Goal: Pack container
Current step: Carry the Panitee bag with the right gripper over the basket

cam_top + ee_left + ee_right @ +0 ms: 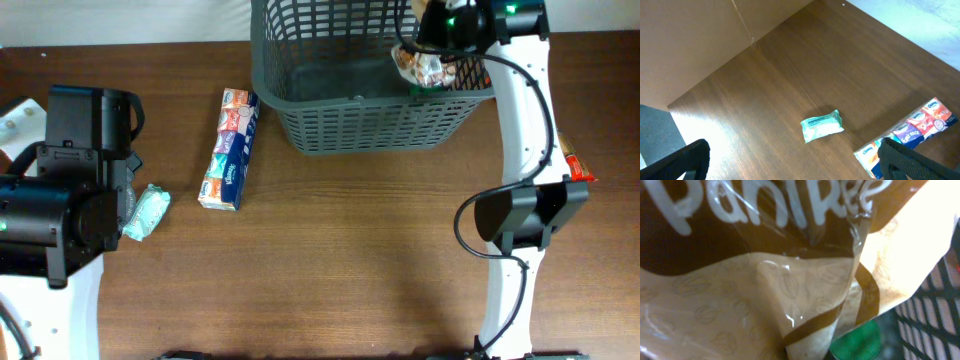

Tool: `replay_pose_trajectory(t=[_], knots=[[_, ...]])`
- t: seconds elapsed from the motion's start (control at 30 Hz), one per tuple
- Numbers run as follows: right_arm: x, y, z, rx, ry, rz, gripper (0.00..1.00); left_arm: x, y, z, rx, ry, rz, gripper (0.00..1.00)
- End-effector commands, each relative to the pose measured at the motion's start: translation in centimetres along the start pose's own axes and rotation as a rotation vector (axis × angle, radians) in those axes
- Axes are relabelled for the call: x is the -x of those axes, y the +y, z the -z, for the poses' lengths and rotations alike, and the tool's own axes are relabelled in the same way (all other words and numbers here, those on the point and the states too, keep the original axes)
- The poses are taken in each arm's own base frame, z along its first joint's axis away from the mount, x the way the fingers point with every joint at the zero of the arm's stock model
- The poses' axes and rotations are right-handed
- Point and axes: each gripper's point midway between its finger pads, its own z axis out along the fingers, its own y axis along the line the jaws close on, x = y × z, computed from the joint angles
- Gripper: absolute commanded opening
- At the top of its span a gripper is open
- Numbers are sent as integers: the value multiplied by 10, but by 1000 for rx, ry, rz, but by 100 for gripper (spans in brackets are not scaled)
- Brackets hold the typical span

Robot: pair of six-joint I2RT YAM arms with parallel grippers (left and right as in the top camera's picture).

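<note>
The container [360,100], a dark grey lattice basket, stands at the table's far middle; its slotted wall also shows in the right wrist view [935,310]. My right gripper [445,30] reaches over the basket's right side, shut on a brown and tan snack bag [425,68]. That bag [765,280] fills the right wrist view and hides the fingers. My left gripper [800,165] is open and empty above the table at the left. A teal wipes packet [822,126] and a tissue multipack [912,130] lie to its right.
The tissue multipack [230,150] lies left of the basket and the wipes packet [147,212] is beside my left arm [70,210]. Something green [855,342] lies under the bag in the basket. A red packet [578,168] lies behind the right arm.
</note>
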Motion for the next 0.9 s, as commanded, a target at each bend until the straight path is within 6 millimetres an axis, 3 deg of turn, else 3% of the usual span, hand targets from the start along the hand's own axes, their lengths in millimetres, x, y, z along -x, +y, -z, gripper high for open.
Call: replay_pose_trajectory(t=[0.0,0.17,0.53,0.67,0.73,0.87], knots=[[-4,-18,-9,-105,12,39,4,3,5,3,1,-14,25,99],[-19,-29,-20,-148,70,40,4,3,5,3,1,-14,25,99],[-32,-38,-28,-183,118,35,13,3,5,3,1,-14,25,99],[-39,-41,-33,-190,142,33,18,3,5,3,1,-14,25,99],[-41,-42,-35,-192,149,32,27,3,5,3,1,-14,25,99],[-43,-43,-36,-195,156,32,31,3,5,3,1,-14,25,99]])
